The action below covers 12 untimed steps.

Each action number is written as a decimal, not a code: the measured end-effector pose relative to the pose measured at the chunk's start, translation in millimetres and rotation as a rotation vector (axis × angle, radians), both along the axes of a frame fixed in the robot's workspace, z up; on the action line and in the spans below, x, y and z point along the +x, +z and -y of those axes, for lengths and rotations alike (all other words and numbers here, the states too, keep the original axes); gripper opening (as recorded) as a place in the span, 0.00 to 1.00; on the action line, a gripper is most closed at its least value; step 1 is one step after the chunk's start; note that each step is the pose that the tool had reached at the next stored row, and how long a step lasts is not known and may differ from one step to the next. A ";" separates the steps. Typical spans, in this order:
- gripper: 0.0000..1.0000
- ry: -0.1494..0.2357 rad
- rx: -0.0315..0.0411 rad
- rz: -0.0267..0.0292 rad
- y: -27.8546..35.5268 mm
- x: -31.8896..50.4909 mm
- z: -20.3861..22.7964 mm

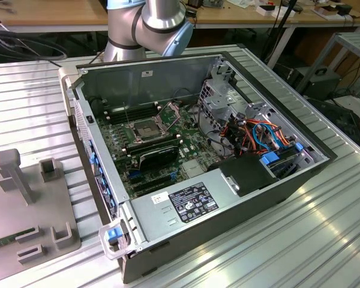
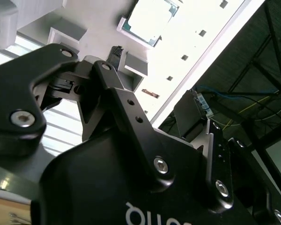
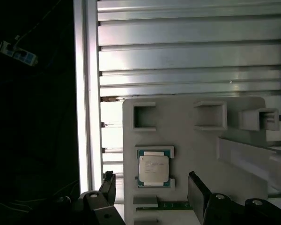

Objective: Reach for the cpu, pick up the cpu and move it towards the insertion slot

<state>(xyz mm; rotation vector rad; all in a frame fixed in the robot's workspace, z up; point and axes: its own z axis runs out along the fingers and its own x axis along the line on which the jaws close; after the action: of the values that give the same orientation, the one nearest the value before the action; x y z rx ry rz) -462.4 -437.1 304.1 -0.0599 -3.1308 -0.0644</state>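
The cpu (image 3: 153, 168) is a pale square chip lying flat in a framed pocket of the grey fixture plate (image 3: 192, 140); it also appears in the second wrist view (image 2: 147, 21). In both wrist views my gripper (image 3: 151, 183) (image 2: 154, 82) is open. One dark fingertip (image 3: 107, 182) stands to one side of the chip and the other (image 3: 195, 185) to the other side, clear of it and holding nothing. The insertion slot (image 1: 145, 129), a metal-framed socket with a dark centre, sits on the motherboard inside the open computer case (image 1: 258, 198), far from the fixture.
The fixture plate (image 1: 24, 210) lies at the exterior view's left on the ribbed metal table and carries upright posts (image 1: 12, 171) and small brackets. Inside the case are a drive cage (image 1: 225, 102), coloured cables (image 1: 258, 135) and a black power supply (image 1: 246, 174). The arm's base (image 1: 144, 24) stands behind the case.
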 end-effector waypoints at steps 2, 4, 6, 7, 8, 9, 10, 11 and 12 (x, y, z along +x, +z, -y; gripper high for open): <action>0.72 0.000 0.0000 0.0000 -4.3 0.1 1.3; 0.72 0.000 0.0000 0.0000 -7.9 0.0 2.1; 0.72 -0.005 0.0000 -0.0002 -12.4 0.0 3.8; 0.72 -0.005 -0.0001 -0.0002 -14.2 0.0 5.6; 0.72 -0.006 -0.0001 -0.0002 -16.5 0.0 8.6; 0.72 -0.006 -0.0001 0.0000 -18.4 0.0 12.2; 0.72 0.000 0.0000 -0.0004 -22.6 0.4 15.9; 0.72 0.009 0.0000 -0.0014 -24.3 0.3 16.1; 0.72 0.022 -0.0001 -0.0026 -26.1 0.2 16.2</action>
<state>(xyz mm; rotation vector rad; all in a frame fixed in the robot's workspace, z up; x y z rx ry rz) -462.2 -453.3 278.0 -0.0254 -3.1282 -0.0640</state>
